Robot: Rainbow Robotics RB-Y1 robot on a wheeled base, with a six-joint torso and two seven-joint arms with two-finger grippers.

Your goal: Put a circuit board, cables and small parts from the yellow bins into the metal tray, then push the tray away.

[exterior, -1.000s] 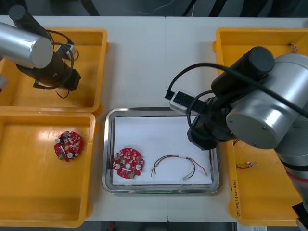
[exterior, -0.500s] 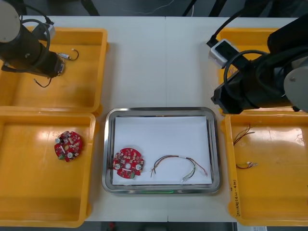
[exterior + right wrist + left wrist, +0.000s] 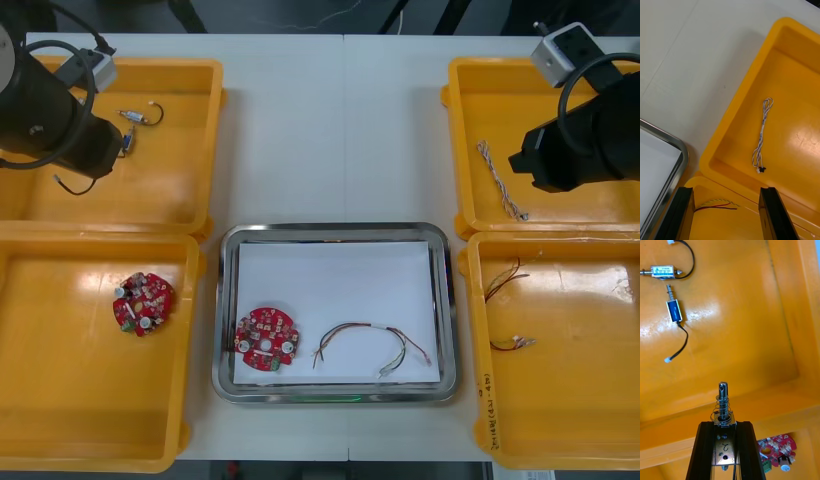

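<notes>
Looking down in the front view, we see the left arm (image 3: 45,115) in the upper left of the frame, over the far left yellow plastic bin (image 3: 190,130). The right arm (image 3: 585,140) is in the upper right, over the far right yellow plastic bin (image 3: 560,90). In that bin lies a twisted blue and white cable (image 3: 500,183), its long axis running from upper left to lower right. At lower centre, the white-lined metal tray (image 3: 335,230) holds a round red circuit board (image 3: 267,340) and a thin red and yellow cable (image 3: 360,326).

In the right wrist view, the right gripper (image 3: 726,198) has its black fingers wide apart with nothing gripped. We find the twisted cable beyond them, lying nearly in line with the fingers, with its looped end away from the gripper and its connector end nearer.

In the left wrist view, the left gripper (image 3: 723,423) is clamped on a small metal part with a spring (image 3: 723,397). Its pin points straight out past the fingertips, along the fingers. Two more small metal parts with black leads (image 3: 673,309) lie on the bin floor, well apart from it.
</notes>
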